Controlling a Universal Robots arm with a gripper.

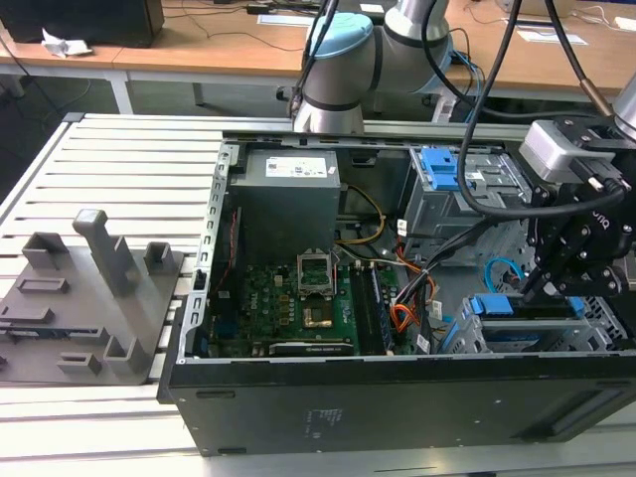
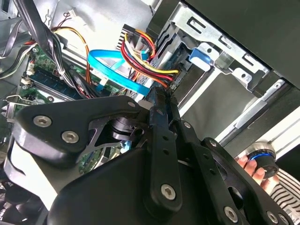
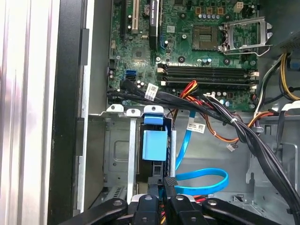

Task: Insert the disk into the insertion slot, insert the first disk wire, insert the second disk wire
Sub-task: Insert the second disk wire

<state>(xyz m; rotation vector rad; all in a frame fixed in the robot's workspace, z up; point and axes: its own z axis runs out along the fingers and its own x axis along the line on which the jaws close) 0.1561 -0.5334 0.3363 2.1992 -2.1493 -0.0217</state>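
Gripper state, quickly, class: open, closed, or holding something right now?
Gripper: fingers look closed together above the insertion slot, near the second disk wire; what they pinch, if anything, cannot be told.

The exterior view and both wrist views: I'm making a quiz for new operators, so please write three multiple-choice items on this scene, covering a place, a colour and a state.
1. Where is the end effector relative to the computer case?
A. Outside it, at the exterior view's left
B. Inside it, at the exterior view's right, by the insertion slot
C. Behind it

2. What colour is the second disk wire?
A. Light blue
B. Green
C. White

3. What state is the computer case in?
A. Closed by a side panel
B. Open, with the motherboard exposed
C. Wrapped in plastic

Answers:
1 B: in the exterior view the end effector hangs over the low drive cage at the right.
2 A: the flat looping cable is light blue in both wrist views.
3 B: the board and cables lie in plain sight.
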